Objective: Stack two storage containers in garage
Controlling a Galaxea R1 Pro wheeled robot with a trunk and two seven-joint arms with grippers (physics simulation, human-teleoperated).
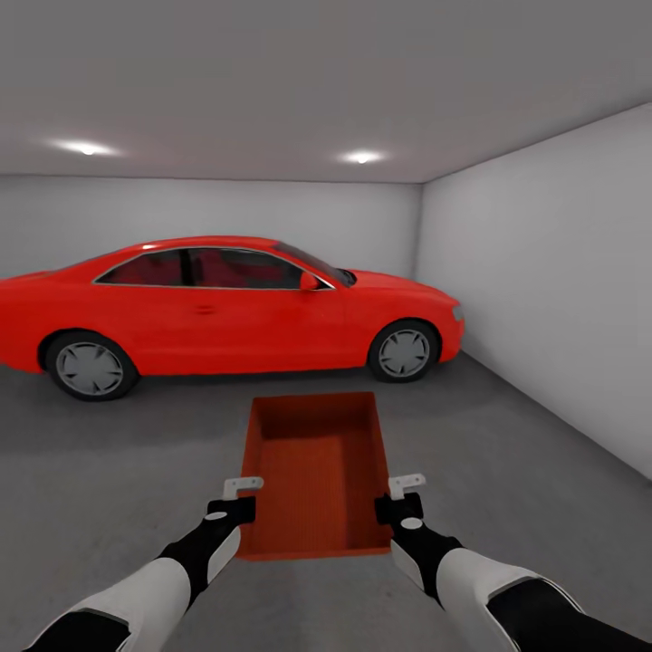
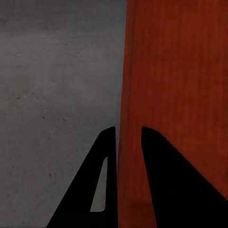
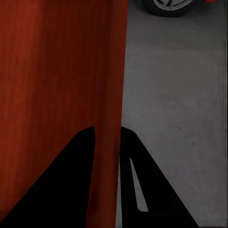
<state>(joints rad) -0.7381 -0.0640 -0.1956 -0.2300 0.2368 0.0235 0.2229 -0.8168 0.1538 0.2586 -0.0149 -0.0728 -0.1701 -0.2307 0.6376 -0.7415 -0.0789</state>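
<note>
Garage: red car [image 1: 226,308], concrete floor [image 1: 118,453], bare walls [image 1: 543,272].

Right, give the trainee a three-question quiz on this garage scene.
1. True or false: both grippers pinch the bin's side walls.
2. What stands beyond the bin? A) a sofa B) a red car C) a shelf
3. Fill in: the floor is grey ____.

Key: 1 true: the left gripper and the right gripper each straddle a wall. 2 B. 3 concrete.
</note>
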